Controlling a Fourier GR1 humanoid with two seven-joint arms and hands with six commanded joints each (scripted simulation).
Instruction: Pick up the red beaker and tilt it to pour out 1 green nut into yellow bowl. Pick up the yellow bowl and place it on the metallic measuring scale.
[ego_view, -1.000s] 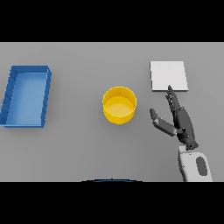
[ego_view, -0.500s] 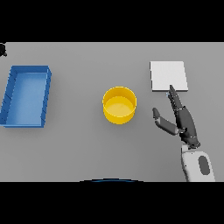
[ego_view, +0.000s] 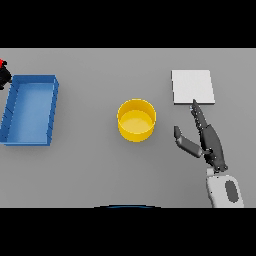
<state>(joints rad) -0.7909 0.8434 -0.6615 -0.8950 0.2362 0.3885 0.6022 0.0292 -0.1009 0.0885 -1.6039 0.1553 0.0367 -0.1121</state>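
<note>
Yellow bowl (ego_view: 136, 120) between blue tray (ego_view: 30, 110), scale (ego_view: 193, 87)

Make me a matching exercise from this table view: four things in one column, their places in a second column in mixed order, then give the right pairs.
Things:
1. yellow bowl
2. blue tray
3. metallic scale
4. right hand

Places:
A. far right of the table
B. left side of the table
C. middle of the table
D. just below the scale, fingers straight, pointing at it

Pairs: 1-C, 2-B, 3-A, 4-D
</note>
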